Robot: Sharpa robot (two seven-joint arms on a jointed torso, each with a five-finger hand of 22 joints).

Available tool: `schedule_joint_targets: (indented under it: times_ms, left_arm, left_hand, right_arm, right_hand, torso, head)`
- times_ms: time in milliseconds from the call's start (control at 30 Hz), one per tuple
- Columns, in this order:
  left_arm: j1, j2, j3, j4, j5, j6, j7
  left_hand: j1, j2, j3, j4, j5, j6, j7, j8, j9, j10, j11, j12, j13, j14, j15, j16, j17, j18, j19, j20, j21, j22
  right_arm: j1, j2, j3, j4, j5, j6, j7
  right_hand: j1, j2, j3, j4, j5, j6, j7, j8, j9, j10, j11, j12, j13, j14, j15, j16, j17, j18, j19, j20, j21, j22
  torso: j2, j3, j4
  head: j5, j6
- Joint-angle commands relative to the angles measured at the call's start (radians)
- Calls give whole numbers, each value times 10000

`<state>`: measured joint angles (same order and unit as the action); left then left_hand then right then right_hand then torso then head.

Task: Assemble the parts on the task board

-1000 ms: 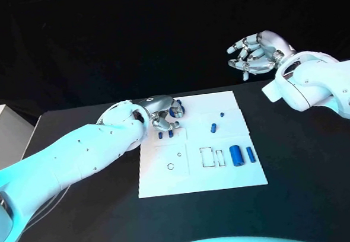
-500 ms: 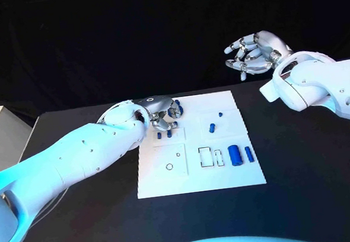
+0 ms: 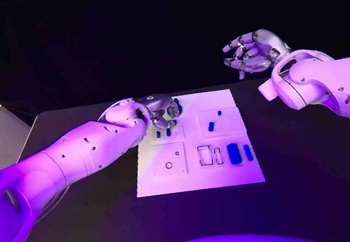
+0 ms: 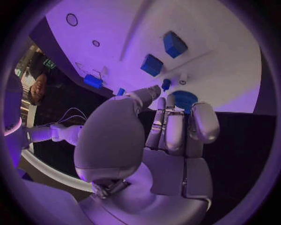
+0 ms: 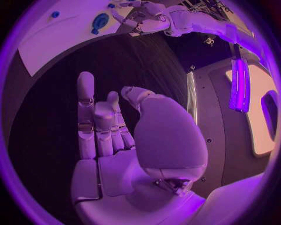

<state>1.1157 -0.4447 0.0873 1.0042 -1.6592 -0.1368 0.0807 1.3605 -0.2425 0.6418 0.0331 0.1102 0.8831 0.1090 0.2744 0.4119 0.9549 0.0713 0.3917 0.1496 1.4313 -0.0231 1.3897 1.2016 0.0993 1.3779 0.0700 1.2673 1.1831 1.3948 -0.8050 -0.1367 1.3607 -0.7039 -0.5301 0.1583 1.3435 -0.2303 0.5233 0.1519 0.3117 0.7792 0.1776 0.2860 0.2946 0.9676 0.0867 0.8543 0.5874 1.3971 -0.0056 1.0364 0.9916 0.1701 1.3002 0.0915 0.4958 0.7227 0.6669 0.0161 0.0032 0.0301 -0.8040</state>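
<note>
We have our left hand (image 3: 162, 111) low over the task board (image 3: 201, 177), at about 11 o'clock on the plate, with its fingers curled down toward a small blue part (image 4: 166, 84). In the left wrist view the fingertips (image 4: 153, 92) close around that part, a round blue piece (image 4: 185, 99) lying just beside them, but we cannot tell whether the part is truly pinched or only touched. Two blue blocks (image 4: 164, 54) stand a little further onto the board. Our right hand (image 3: 254, 53) hangs in the air past the board's 1 o'clock corner, well apart from everything, fingers loosely spread and holding nothing.

On the board, two short pegs (image 3: 163, 132) stand just below the left hand, two more blue parts (image 3: 215, 121) lie toward 1 o'clock, and a longer pair (image 3: 239, 152) lies at 3 o'clock beside the outlined slots (image 3: 209, 155).

The risk we see is a weak or off-centre pinch: the part is tiny against our fingers, so it could tip, roll away, or slip out on lifting. The curled fingers could also knock the pegs standing close by, and our own hand hides the contact from the head camera.

Compared with a second ago, little differs: the left hand has stayed at the same corner, and the right hand has held its raised pose. The parts lie where they did.
</note>
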Motion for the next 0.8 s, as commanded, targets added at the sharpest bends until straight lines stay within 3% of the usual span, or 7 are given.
schedule_joint_targets:
  times_ms: [33,267,400,800]
  left_arm:
    - [15,90,-1,-54,-76,372,-129]
    - [16,241,-12,-208,-78,576,-288]
    - [17,290,-14,-276,-74,686,-426]
    - [19,407,-28,-445,-66,802,-622]
  left_hand:
    - [-22,100,74,-2,-26,54,-2,-31,16,71,19,-39,-9,75,19,41,4,-103,75,14,65,43]
    - [-77,80,72,11,-46,45,8,-59,14,57,37,-97,-24,72,42,31,-37,-98,66,27,54,26]
    - [-127,57,70,18,-52,25,-2,-96,9,-7,70,-178,-45,44,74,-3,-115,-85,29,51,6,-32]
    - [-160,76,93,19,-52,-26,-7,-166,-4,-86,110,-278,-69,51,141,11,-108,-95,33,100,28,0]
  right_arm:
    - [0,-38,3,56,-75,-3,105]
    - [3,-75,3,125,-86,4,92]
    - [4,-88,3,148,-87,14,81]
    - [5,-76,4,166,-88,20,78]
  right_hand:
    - [-94,3,37,-3,39,13,-26,60,9,51,-51,-64,-15,97,7,36,9,122,96,5,-68,-9]
    - [-102,1,32,-1,39,11,-28,60,8,63,-52,-66,-23,112,6,52,30,122,111,3,-71,-13]
    - [-102,1,32,-1,39,11,-28,60,8,63,-52,-66,-23,112,6,52,30,122,111,3,-71,-13]
    - [-106,1,30,-2,40,9,-29,60,8,72,-54,-68,-29,123,5,68,50,122,122,2,-74,-16]
  torso:
    - [-4,-2,5]
    - [-14,2,-6]
    - [-33,12,23]
    - [-18,1,4]
  head:
    - [11,-29]
    - [16,-71]
    - [17,-78]
    - [15,-83]
